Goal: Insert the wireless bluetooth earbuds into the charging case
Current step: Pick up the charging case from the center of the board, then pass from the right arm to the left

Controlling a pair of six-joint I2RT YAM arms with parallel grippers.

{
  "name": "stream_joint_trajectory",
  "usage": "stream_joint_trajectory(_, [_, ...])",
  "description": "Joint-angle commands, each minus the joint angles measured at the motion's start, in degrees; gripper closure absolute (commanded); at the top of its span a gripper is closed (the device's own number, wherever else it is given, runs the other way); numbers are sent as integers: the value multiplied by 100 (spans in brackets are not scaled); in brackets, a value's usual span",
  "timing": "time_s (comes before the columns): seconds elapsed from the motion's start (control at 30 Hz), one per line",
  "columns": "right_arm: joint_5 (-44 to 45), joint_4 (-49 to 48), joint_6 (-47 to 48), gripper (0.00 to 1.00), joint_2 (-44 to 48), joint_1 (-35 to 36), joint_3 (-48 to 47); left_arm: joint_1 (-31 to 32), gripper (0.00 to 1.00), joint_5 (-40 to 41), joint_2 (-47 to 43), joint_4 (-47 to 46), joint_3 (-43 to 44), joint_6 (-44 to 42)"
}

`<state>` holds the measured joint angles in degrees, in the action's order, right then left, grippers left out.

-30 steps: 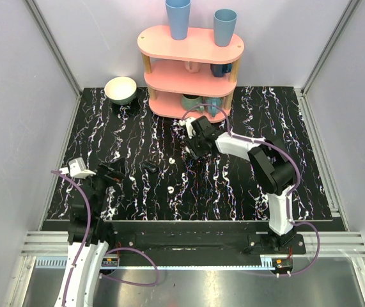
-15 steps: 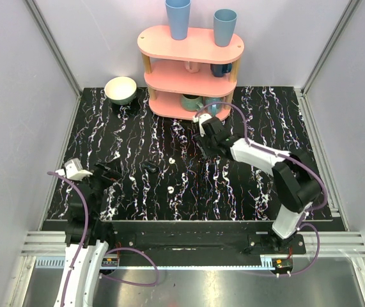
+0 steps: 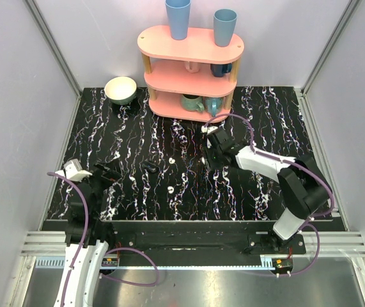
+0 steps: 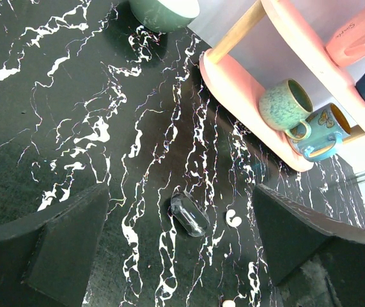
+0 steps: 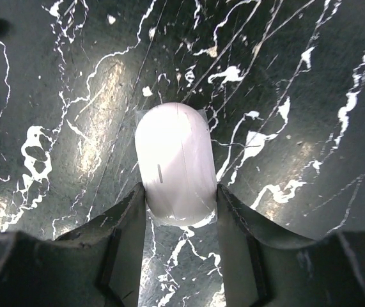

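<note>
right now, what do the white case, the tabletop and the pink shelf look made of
Charging case: looks like glossy white plastic, smooth and rounded with a soft highlight.
Tabletop: dark marble-patterned surface, semi-gloss with light glare; real stone or printed laminate, cannot tell.
Shelf: pink-painted boards, matte, on bare light posts that look wooden.

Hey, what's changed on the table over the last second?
The right arm swung to its right and a little nearer its base, carrying its pincer, shut on the case. No pick-up or release shows. The left arm, the earbuds, shelf and bowl stayed put.
</note>
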<state>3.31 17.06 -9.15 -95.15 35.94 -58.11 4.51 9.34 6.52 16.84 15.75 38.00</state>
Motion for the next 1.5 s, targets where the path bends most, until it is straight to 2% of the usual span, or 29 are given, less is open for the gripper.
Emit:
stream_joint_trajectory(0.0, [-314,-27,-272,77,-135,-8,27,14,1,50,103,-242,51,23])
stream_joint_trajectory(0.13, [-322,-62,-237,76,-275,-8,28,14,1,-55,200,-304,86,15])
stream_joint_trajectory(0.2, [-314,-80,-167,81,-250,9,54,14,1,-308,296,-418,78,-20])
stream_joint_trajectory(0.3, [-577,-360,-17,83,145,53,264,14,1,-854,525,-804,51,-91])
stream_joint_trajectory(0.43, [-972,-537,211,80,830,298,300,14,1,-1627,1052,-1226,139,-266])
stream_joint_trajectory(0.6, [-517,-589,1132,86,1262,1421,133,14,1,-2840,1667,-1657,280,-337])
stream_joint_trajectory(0.7, [-358,-634,1511,85,1420,1678,115,14,1,-3289,1703,-1991,288,-293])
stream_joint_trajectory(0.73, [-44,-660,1582,85,1543,1801,133,14,1,-3386,1686,-2148,280,-267])
stream_joint_trajectory(0.87, [196,-1159,2169,85,2043,2021,519,14,1,-4078,1589,-2649,183,-153])
stream_joint_trajectory(1.03, [310,-2003,2812,85,2808,2276,1081,23,2,-4827,1965,-3967,-185,435])
stream_joint_trajectory(1.2, [433,-2137,3120,84,3064,2400,1179,146,4,-5083,2580,-5469,-397,1261])
stream_joint_trajectory(1.33, [618,-2215,3244,84,3126,2461,1231,602,6,-5039,2986,-5455,-143,1114])
stream_joint_trajectory(1.47, [697,-2277,3288,83,3170,2488,1293,1427,7,-4565,3258,-5419,121,824])
